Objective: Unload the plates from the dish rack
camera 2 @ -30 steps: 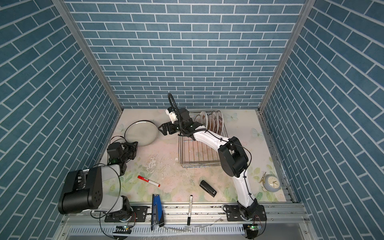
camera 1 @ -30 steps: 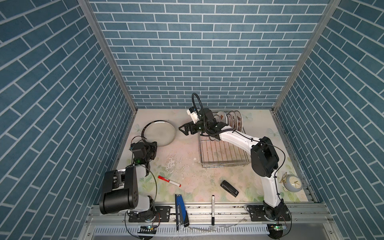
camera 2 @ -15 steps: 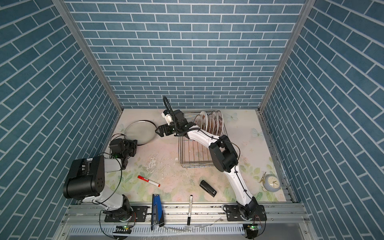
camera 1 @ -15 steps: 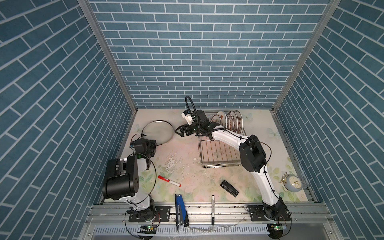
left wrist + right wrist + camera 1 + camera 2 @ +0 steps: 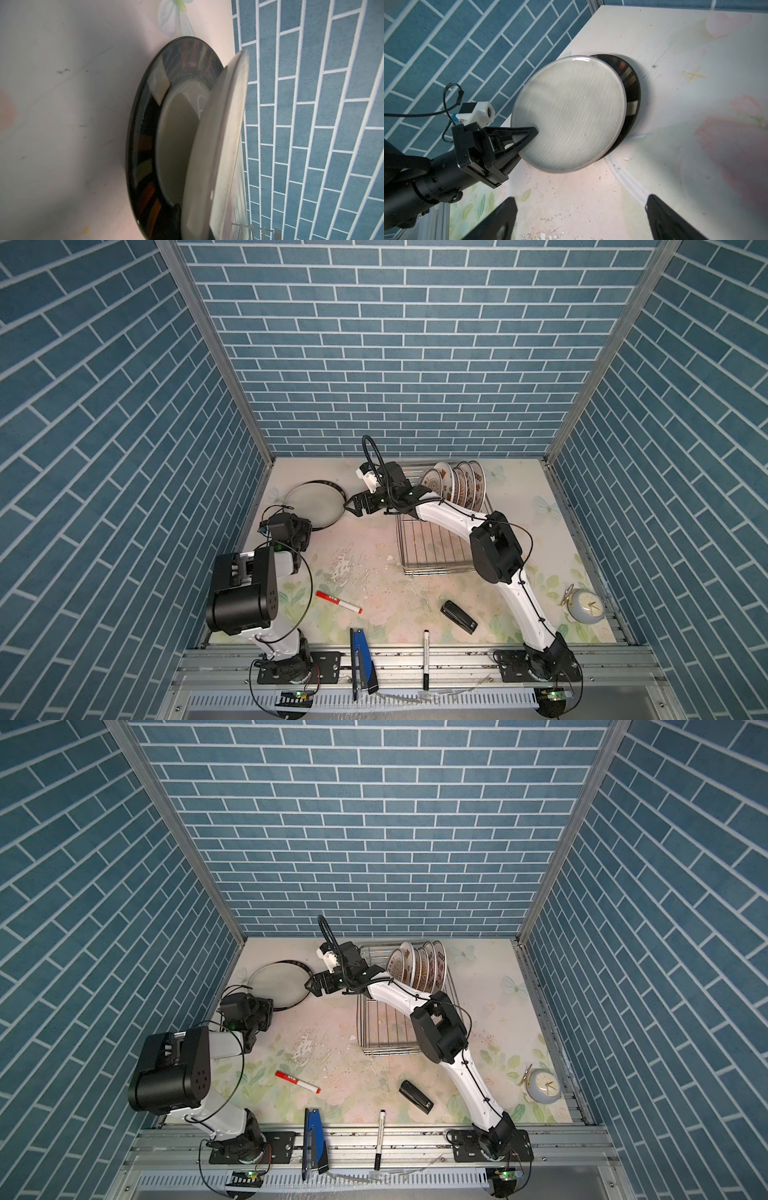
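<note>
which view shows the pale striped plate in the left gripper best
The right wrist view: the pale striped plate shows its whole face, with the left gripper clamped on its rim. The left wrist view sees it edge-on and blurred; both top views show only a small pale disc.

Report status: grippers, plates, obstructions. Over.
Left gripper shut on pale plate, tilted over dark-rimmed plate on table. Right gripper open, empty, close by. Row of plates upright in dish rack. Nothing blocking.
</note>
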Controlling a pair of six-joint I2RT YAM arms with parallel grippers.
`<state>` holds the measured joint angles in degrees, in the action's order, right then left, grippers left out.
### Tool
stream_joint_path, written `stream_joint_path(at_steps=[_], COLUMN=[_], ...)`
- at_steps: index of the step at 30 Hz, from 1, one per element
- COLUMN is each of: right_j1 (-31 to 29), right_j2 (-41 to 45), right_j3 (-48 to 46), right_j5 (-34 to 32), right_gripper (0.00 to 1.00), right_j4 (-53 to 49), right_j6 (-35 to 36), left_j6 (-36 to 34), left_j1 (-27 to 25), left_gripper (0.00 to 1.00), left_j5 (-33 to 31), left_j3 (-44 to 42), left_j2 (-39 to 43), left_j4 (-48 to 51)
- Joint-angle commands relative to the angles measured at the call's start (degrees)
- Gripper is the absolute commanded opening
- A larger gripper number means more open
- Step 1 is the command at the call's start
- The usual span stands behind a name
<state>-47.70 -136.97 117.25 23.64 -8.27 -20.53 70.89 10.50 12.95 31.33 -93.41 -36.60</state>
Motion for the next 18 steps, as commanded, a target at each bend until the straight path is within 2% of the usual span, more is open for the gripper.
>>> stream_joint_path(at_steps=[1,9,13,18], right_j1=[-0.3,-0.5,-0.5,-0.5], right_j2=[-1.7,-2.4,-3.2,-3.6], right_j3=[3.5,4.2,5.4,5.9], right_j5=[0.2,0.0,0.0,-0.2], right_gripper=[0.97,0.97,0.97,0.97], right_j4=[-1.2,-1.4,-2.5,-3.2], right_j6=[0.4,0.3,0.7,1.1], left_j6=[-1.3,-2.9,-3.1,-4.8], left_j1=[0.0,0.3,0.3,0.2], left_gripper=[0.00,0.00,0.09,0.12], left_j5=[0.8,1.3,0.4,0.1], left_j3=[4.0,7.5,8.3,11.0], left_j2=[-0.6,-2.1,-3.1,-3.4], left_j4=[-3.3,3.5,4.4,9.9])
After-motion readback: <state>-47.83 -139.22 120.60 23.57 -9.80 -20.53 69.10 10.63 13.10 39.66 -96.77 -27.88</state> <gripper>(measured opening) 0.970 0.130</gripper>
